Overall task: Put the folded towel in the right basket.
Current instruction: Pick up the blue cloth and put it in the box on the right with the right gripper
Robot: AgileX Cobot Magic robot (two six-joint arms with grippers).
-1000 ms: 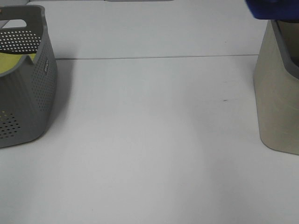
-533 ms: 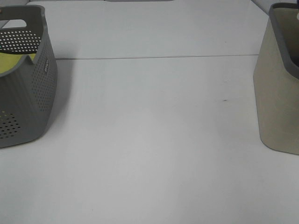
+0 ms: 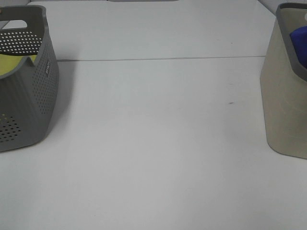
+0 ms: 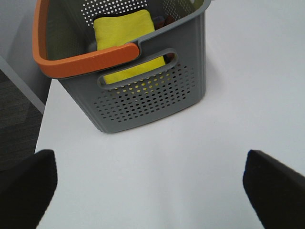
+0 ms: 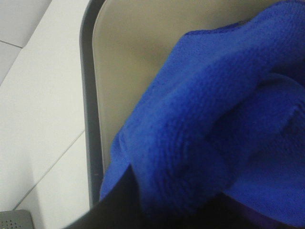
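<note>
The folded towel (image 5: 219, 114) is blue and fills the right wrist view. It hangs inside the mouth of the beige right basket (image 5: 119, 67). My right gripper (image 5: 181, 214) is shut on the towel; only a dark finger (image 5: 121, 205) shows under the cloth. In the exterior high view a blue patch of the towel (image 3: 300, 45) shows just inside the right basket (image 3: 285, 96) at the right edge. My left gripper (image 4: 150, 191) is open and empty, above the table in front of the grey left basket (image 4: 143, 95). Neither gripper shows in the exterior high view.
The grey perforated left basket (image 3: 29, 81) has an orange handle (image 4: 86, 59) and holds a yellow folded towel (image 4: 126, 43). It stands at the table's left edge, with dark floor (image 4: 16, 119) beyond it. The white table (image 3: 153, 143) lies between the two baskets.
The blue towel was above the right basket's rim at the top right, then went out of view. Now it shows lower, inside the basket's mouth. The left arm has not moved.
</note>
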